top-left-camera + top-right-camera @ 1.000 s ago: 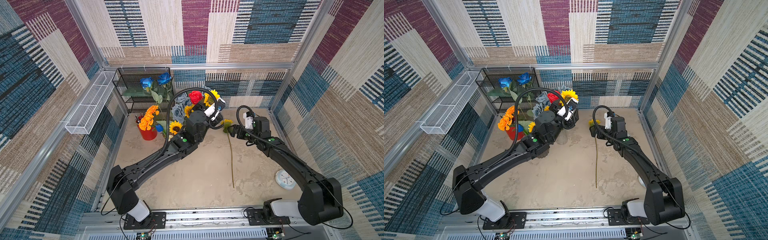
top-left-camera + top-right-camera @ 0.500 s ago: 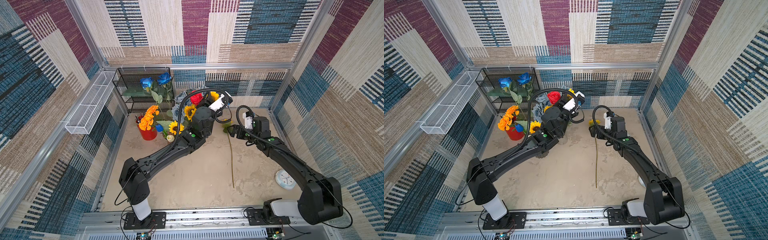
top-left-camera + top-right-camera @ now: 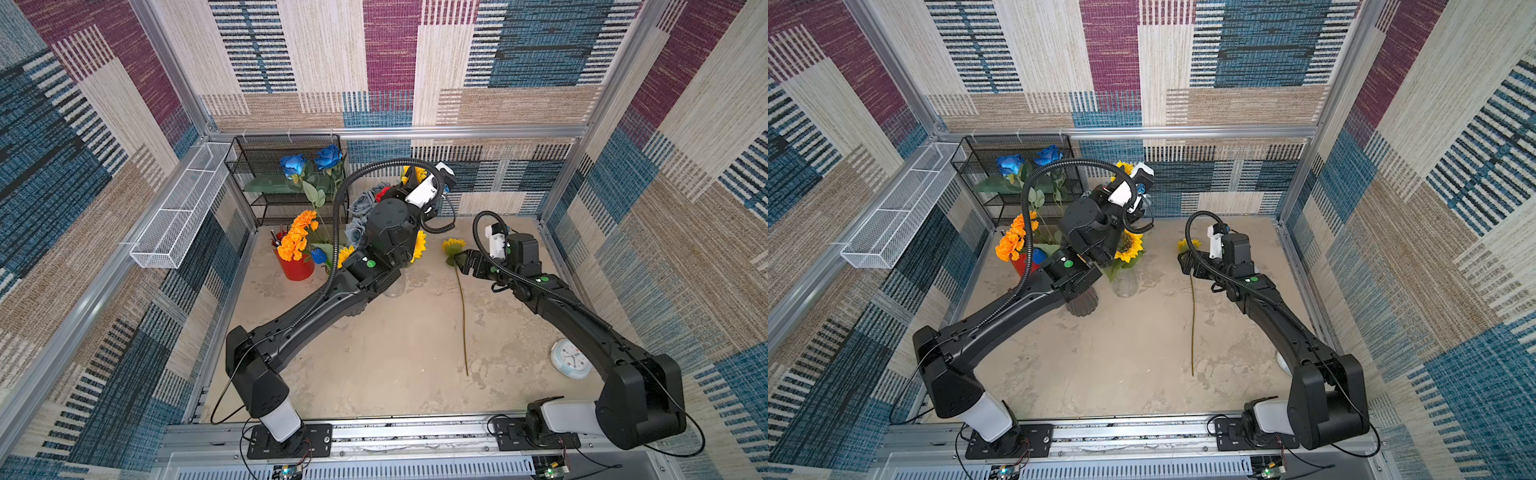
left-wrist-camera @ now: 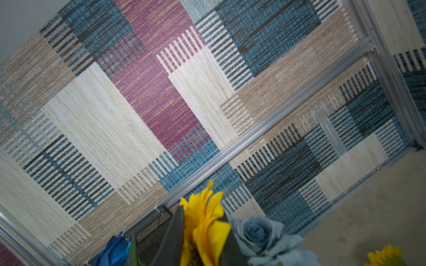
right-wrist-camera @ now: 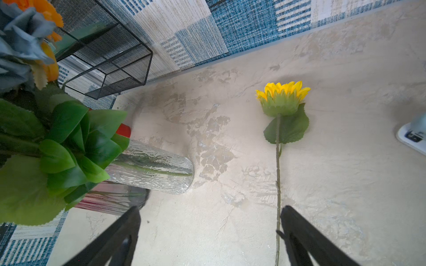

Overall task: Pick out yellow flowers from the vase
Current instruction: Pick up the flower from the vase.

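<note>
Nearest my rail, well off to the right-arm side of the clear glass vase point(image 3: 1124, 284), the loose sunflower point(image 3: 454, 248) lies flat on the table point(image 3: 395, 353), head pointing away from me. That one is already out. The right gripper point(image 5: 211, 209) hangs over its stem with the jaws spread wide and nothing in them. It has not moved in the last second, so I read it as simply waiting.

At the vase itself, a sunflower in the vase point(image 3: 1128, 245) faces up above the rim. Another yellow head point(image 3: 345, 253) shows on the left-arm side, though I cannot tell which container that one stands in.

Beyond the vase is where the change is. A second ago the left gripper point(image 4: 202, 214) was spread over the bouquet; it has since clamped down and moved up. In the left wrist view its dark fingers point(image 4: 171, 237) press on both sides of the gripped sunflower point(image 4: 205, 230), right next to a grey-blue rose point(image 4: 258, 232). The red rose point(image 3: 382, 193) sits just beside the wrist and is not in the grip.

So the second yellow flower is caught but not yet clear of the others. My worry is that the hold is on petals rather than stem, so I expect a slow, straight lift is needed or it will slip or drag the rose along.
</note>
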Controlling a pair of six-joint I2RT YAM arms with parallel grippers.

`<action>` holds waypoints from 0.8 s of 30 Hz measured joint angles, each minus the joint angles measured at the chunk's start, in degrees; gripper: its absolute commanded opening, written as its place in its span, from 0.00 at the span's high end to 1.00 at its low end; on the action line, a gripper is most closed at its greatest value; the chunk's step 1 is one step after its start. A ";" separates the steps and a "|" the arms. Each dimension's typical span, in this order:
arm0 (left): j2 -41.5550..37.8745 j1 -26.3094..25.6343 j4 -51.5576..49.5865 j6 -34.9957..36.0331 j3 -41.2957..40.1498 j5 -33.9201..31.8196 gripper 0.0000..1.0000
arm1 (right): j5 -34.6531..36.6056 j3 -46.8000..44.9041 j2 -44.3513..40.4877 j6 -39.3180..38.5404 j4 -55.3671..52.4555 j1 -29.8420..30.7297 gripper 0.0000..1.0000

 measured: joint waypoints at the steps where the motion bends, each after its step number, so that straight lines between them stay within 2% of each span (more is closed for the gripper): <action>1: -0.26 0.04 -0.59 -0.22 0.42 0.61 0.88 | -0.02 0.00 0.00 0.00 0.00 0.00 0.03; 11: -1.31 0.37 -5.01 -1.62 2.49 2.25 0.89 | -0.44 0.02 -0.20 -0.02 0.00 0.00 0.03; 24: -1.92 0.39 -16.22 -4.44 17.66 6.10 0.88 | -1.16 0.66 -1.22 -0.35 0.90 0.07 0.03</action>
